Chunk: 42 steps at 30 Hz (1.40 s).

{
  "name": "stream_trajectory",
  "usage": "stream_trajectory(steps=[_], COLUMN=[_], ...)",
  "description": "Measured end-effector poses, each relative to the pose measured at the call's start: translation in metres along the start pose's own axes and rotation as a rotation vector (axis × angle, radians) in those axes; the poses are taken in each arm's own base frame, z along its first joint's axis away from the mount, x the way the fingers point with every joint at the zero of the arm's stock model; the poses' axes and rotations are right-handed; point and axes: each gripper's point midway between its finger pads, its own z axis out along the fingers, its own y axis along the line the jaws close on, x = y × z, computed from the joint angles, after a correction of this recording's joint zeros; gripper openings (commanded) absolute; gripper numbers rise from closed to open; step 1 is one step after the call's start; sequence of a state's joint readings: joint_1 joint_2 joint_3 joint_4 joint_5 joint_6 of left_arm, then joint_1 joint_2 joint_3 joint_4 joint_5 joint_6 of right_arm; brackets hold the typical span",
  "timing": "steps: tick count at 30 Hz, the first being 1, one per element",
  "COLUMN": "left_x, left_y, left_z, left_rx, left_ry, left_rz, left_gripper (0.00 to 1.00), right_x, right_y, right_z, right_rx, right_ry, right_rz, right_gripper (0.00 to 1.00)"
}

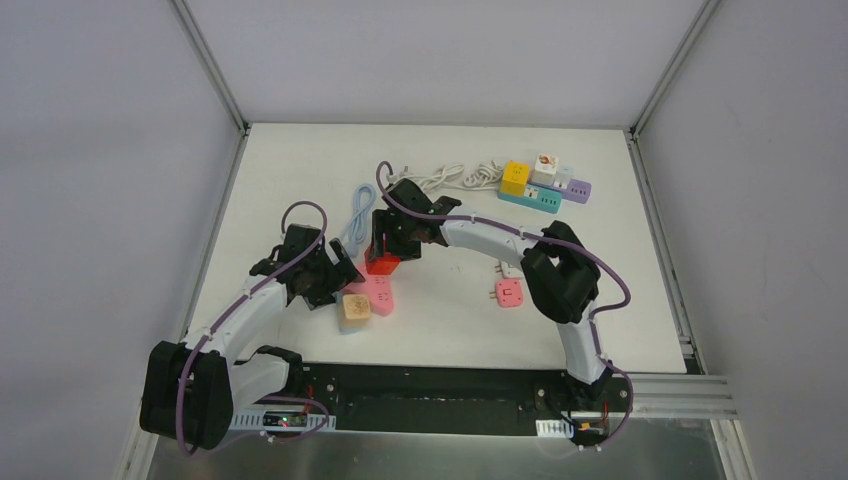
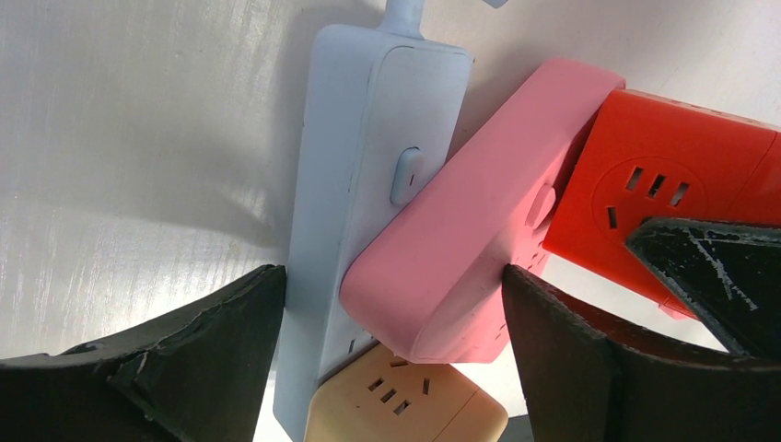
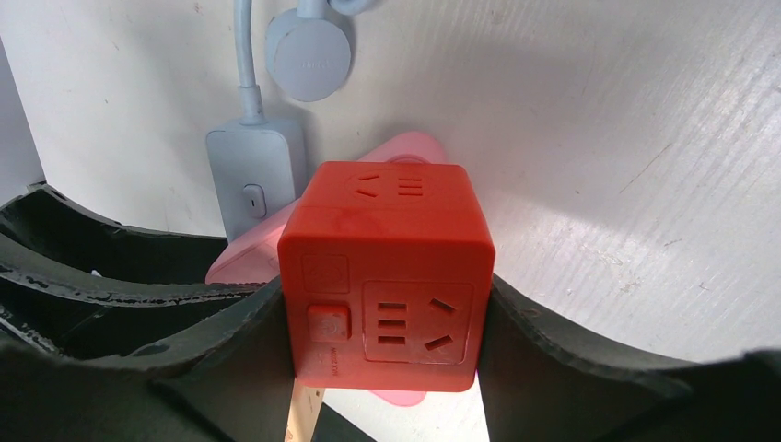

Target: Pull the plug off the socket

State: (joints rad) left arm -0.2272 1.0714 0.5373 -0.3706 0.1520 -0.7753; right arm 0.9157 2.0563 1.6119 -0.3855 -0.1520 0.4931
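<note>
Right hand closed on red plastic cube plug, one finger flat against each side face; cube sits on the 12 o'clock end of pink rounded plastic power strip, near the middle of white counter in top view. Left hand open across the pink strip and pale blue plastic power strip lying against it at 9 o'clock, one finger on each outer edge. Beige plastic cube plug sits over the blue strip's 6 o'clock end in left wrist view. Cluster of coloured strips and cubes at 1 o'clock on the counter, well apart
</note>
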Motion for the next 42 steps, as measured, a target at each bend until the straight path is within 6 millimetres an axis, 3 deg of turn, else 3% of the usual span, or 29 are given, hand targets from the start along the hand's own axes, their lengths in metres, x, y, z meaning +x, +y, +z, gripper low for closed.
stream_trajectory(steps=[3, 15, 24, 33, 42], left_x=[0.001, 0.001, 0.002, 0.002, 0.001], left_y=[0.001, 0.005, 0.006, 0.009, 0.008], left_z=[0.001, 0.002, 0.003, 0.002, 0.003], left_rx=[0.0, -0.012, -0.016, -0.026, -0.024], left_ry=[0.001, 0.002, 0.003, 0.001, -0.003], left_rz=[0.001, -0.002, -0.001, 0.0, 0.011], left_gripper=[0.79, 0.51, 0.44, 0.42, 0.39], right_x=[0.0, -0.001, -0.001, -0.002, -0.002], right_y=[0.0, 0.004, 0.001, 0.008, -0.003], right_z=[0.0, 0.001, -0.001, 0.0, -0.006], right_rx=[0.003, 0.145, 0.095, 0.22, 0.082], right_ry=[-0.003, -0.047, -0.014, -0.061, -0.009], right_rz=[-0.004, -0.054, -0.021, -0.1, -0.001], right_gripper=[0.0, 0.0, 0.0, 0.0, 0.0])
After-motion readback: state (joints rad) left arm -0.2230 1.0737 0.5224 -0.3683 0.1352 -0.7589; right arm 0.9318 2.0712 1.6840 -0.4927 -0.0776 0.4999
